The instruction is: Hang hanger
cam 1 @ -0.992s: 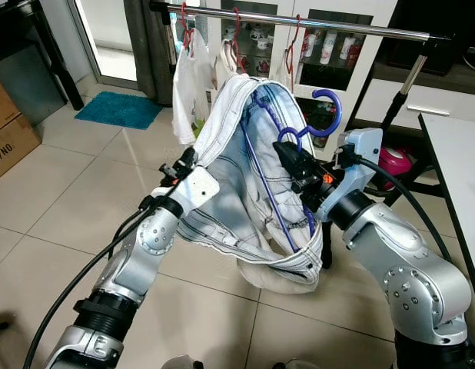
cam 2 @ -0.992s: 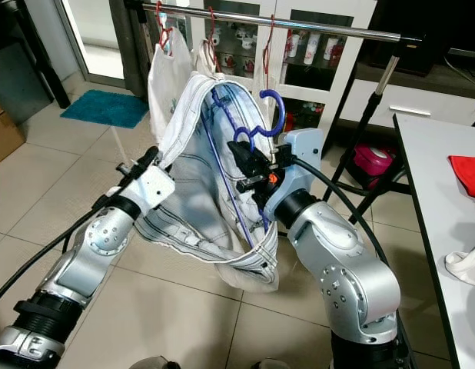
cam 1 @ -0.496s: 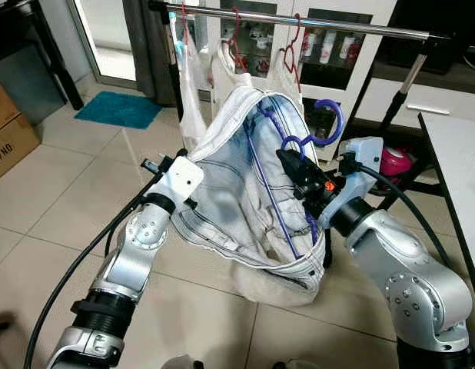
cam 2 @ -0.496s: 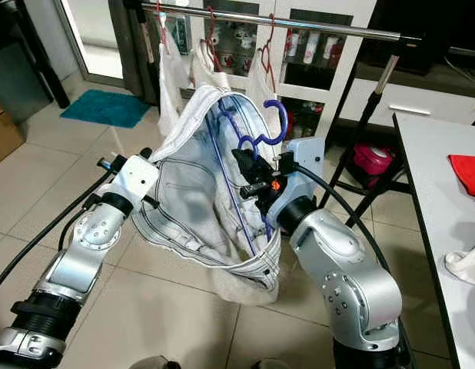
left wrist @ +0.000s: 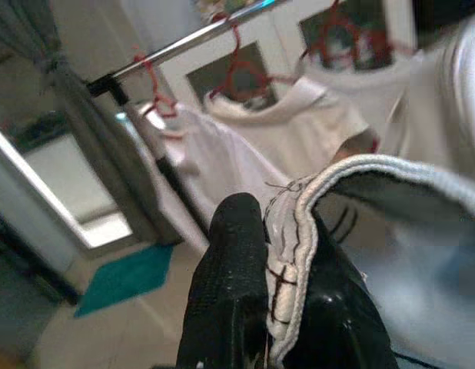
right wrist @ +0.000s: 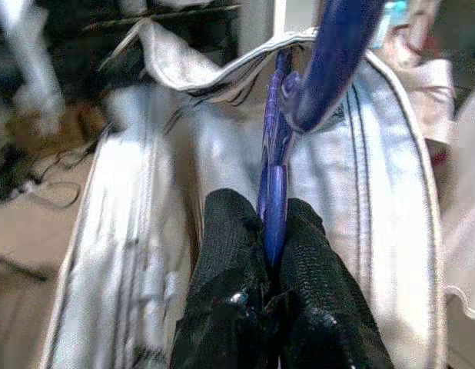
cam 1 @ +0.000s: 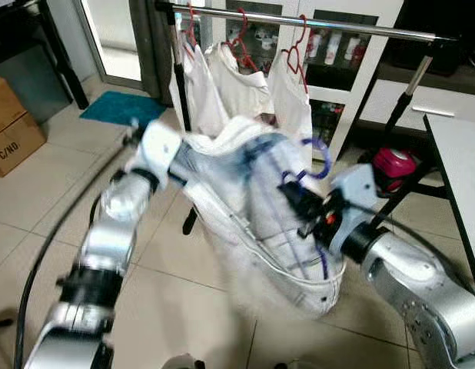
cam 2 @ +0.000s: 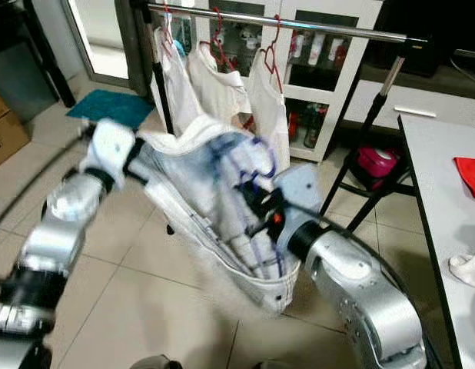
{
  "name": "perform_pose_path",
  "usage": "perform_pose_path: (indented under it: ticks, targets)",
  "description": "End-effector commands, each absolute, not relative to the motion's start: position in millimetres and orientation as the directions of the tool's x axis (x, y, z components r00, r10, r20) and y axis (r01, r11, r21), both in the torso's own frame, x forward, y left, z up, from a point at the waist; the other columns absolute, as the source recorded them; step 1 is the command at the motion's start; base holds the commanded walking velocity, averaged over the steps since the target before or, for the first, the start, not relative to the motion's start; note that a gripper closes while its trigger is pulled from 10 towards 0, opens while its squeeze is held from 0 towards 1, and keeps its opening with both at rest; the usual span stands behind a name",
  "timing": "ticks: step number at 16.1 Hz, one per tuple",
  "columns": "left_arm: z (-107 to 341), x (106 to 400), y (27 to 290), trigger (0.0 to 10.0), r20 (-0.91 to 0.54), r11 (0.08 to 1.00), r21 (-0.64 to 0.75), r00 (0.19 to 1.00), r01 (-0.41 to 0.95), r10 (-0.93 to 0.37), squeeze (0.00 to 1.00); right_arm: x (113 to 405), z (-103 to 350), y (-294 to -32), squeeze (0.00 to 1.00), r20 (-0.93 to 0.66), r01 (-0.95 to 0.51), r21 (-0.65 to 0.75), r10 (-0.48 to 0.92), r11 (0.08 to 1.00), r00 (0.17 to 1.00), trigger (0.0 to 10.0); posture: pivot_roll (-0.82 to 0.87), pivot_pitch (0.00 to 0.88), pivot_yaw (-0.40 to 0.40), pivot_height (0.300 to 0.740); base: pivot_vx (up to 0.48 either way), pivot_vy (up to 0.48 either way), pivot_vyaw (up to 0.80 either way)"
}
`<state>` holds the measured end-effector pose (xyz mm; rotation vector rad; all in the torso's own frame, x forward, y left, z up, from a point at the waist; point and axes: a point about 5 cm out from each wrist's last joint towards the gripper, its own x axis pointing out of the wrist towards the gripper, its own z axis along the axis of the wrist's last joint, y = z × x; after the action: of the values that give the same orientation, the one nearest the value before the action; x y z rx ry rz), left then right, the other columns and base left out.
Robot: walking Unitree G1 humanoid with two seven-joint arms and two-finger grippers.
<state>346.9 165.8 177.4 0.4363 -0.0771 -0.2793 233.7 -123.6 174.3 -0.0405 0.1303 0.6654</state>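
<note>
Right gripper (right wrist: 272, 254) is pinched on my blue plastic hanger (right wrist: 280, 146), threaded inside the pale denim garment (cam 1: 253, 207); left gripper (left wrist: 280, 307) clamps the waistband hem. Everything sits below the steel clothes rail (cam 1: 314, 21). I want the hook raised level and clear of those red hangers (cam 1: 241, 50).

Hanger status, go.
Right gripper shut on blue hanger. Left gripper shut on garment hem. Hanger below rail, unhung. White clothes on red hangers crowd the rail.
</note>
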Motion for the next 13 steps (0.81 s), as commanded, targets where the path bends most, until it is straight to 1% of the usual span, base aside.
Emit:
perform_pose_path:
  ticks: [1,2,4,5,6,7,8,9,10,11,12,13]
  targets:
    - [198,354,171,0.0,0.042,0.894,0.36,0.953,0.266,-0.3,0.0,225,175,-122,0.0,-0.148,-0.671,-0.022,0.662,0.741,0.735,0.0,-0.07,0.0,0.018,0.74,0.0,0.0,0.0]
    - [209,359,171,0.0,0.051,0.912,0.276,0.943,0.302,-0.327,0.0,220,172,-122,0.0,-0.171,-0.702,-0.024,0.689,0.712,0.705,0.0,-0.07,0.0,0.02,0.74,0.0,0.0,0.0]
    - [229,373,178,0.0,0.086,0.944,0.086,0.941,0.319,-0.326,0.0,206,166,-122,0.0,-0.217,-0.772,-0.011,0.752,0.635,0.622,0.0,-0.08,0.0,0.023,0.74,0.0,0.0,0.0]
    - [232,375,179,0.0,0.093,0.947,0.045,0.943,0.318,-0.321,0.0,203,165,-122,0.0,-0.223,-0.783,-0.006,0.762,0.622,0.607,0.0,-0.08,0.0,0.023,0.74,0.0,0.0,0.0]
    - [244,382,183,0.0,0.134,0.948,-0.062,0.943,0.313,-0.303,0.0,196,162,-123,0.0,-0.251,-0.811,0.01,0.787,0.584,0.564,0.0,-0.08,0.0,0.025,0.74,0.0,0.0,0.0]
    - [251,385,185,0.0,0.154,0.946,-0.085,0.942,0.314,-0.299,0.0,193,159,-123,0.0,-0.273,-0.821,0.013,0.792,0.571,0.546,0.0,-0.08,0.0,0.029,0.74,0.0,0.0,0.0]
    - [254,386,187,0.0,0.157,0.947,-0.073,0.942,0.312,-0.297,0.0,192,158,-124,0.0,-0.287,-0.823,0.008,0.79,0.568,0.542,0.0,-0.08,0.0,0.029,0.74,0.0,0.0,0.0]
    - [258,388,191,0.0,0.162,0.955,-0.029,0.944,0.296,-0.288,0.0,191,153,-128,0.0,-0.327,-0.815,0.007,0.772,0.579,0.545,0.0,-0.08,0.0,0.031,0.74,0.0,0.0,0.0]
    - [257,386,183,0.0,0.111,0.922,0.158,0.922,0.352,-0.371,0.0,203,147,-139,0.0,-0.379,-0.739,-0.06,0.67,0.671,0.638,0.0,-0.08,0.0,0.031,0.74,0.0,0.0,0.0]
    - [246,382,172,0.0,0.033,0.868,0.262,0.895,0.421,-0.444,0.0,214,152,-142,0.0,-0.334,-0.677,-0.065,0.623,0.733,0.707,0.0,-0.07,0.0,0.031,0.74,0.0,0.0,0.0]
    - [235,380,162,0.0,-0.006,0.857,0.25,0.886,0.451,-0.464,0.0,220,163,-137,0.0,-0.279,-0.677,-0.071,0.637,0.732,0.719,0.0,-0.07,0.0,0.03,0.74,0.0,0.0,0.0]
    - [234,380,160,0.0,-0.008,0.856,0.25,0.885,0.452,-0.465,0.0,221,163,-137,0.0,-0.278,-0.68,-0.077,0.639,0.729,0.717,0.0,-0.07,0.0,0.03,0.74,0.0,0.0,0.0]
